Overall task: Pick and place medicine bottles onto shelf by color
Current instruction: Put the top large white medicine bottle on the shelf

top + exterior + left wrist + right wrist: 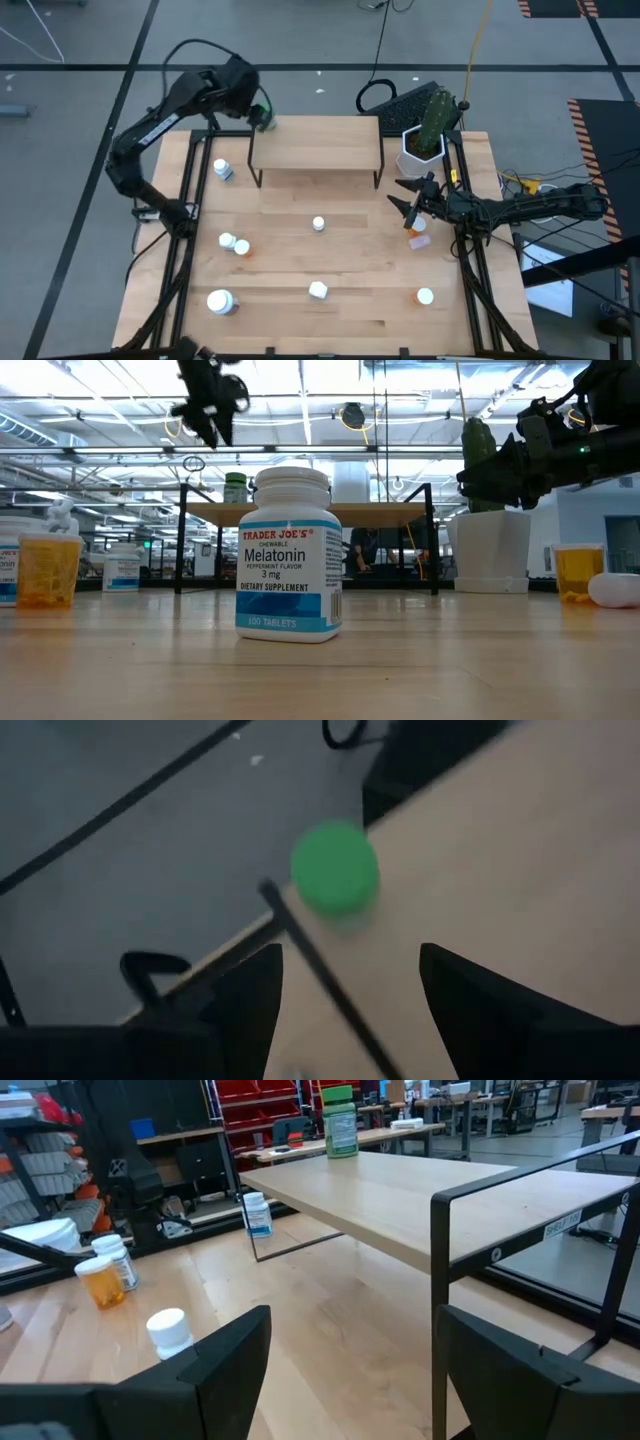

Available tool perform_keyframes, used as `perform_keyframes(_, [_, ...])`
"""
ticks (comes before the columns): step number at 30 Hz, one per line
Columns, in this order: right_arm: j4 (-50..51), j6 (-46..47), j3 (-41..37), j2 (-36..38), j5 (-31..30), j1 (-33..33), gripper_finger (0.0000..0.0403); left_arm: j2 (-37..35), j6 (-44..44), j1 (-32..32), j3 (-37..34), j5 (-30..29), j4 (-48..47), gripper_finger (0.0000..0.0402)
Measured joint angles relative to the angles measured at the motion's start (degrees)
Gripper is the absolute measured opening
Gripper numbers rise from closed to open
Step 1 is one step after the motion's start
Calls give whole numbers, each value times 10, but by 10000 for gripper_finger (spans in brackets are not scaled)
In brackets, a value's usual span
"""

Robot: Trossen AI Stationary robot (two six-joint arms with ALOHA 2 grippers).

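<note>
A green-capped medicine bottle (267, 123) stands upright on the far left corner of the light-wood shelf (315, 145). In the left wrist view I see its cap (335, 866) from above. My left gripper (350, 995) hovers open above it, a little toward the near side, touching nothing; in the low view this gripper (207, 422) hangs well above the shelf. My right gripper (398, 196) is open, level over the table right of the shelf and pointing left, with an orange bottle (418, 234) just near of it. Other bottles stand scattered on the table.
A white hexagonal pot with a cactus (428, 135) stands right of the shelf. On the table are a blue-labelled bottle (222, 170), a white-capped one (318, 224), a pair of one white and one orange, a Melatonin bottle (290, 555), a large white one (220, 301) and an orange one (424, 296).
</note>
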State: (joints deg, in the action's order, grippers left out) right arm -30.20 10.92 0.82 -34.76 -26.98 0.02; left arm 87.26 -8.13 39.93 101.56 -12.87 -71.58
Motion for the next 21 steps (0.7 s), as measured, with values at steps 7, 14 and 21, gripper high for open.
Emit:
perform_keyframes(7, [0, 0, 0, 0, 2, 0, 279, -79, -90, -77, -28, -95, -127, 239])
perform_keyframes(14, [1, 0, 0, -7, 2, 0, 279, -180, -113, -116, -166, -111, -98, 239])
perform_keyframes(21, [-10, 0, 0, -8, 18, 0, 279, -234, -75, -103, -371, -111, 56, 239])
